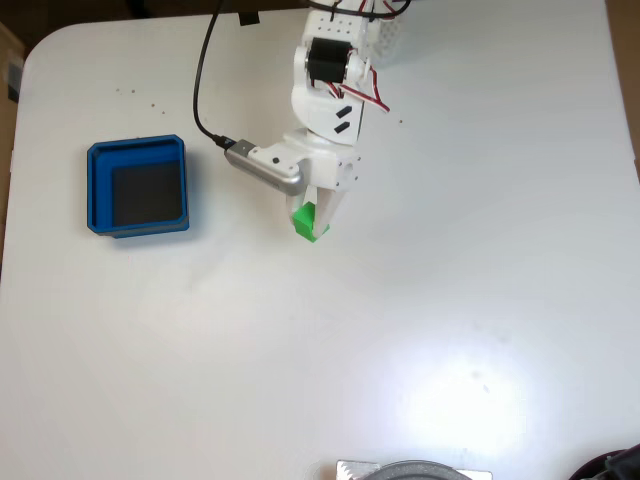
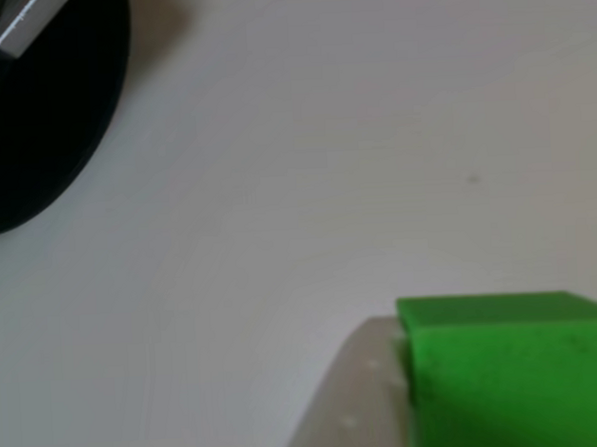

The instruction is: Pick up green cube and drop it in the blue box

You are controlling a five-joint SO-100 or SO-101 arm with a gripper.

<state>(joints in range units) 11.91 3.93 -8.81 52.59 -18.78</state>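
On the table (image 1: 420, 330), your blue box (image 1: 137, 186) sits empty; well right of it, jaws clamp the green cube (image 1: 308, 221)

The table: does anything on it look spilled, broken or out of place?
Nothing stands out. The green cube sits between the fingers of the end effector, and the blue box lies flat on the white table, holding nothing.

Bright overhead glare; blurry close-up view.
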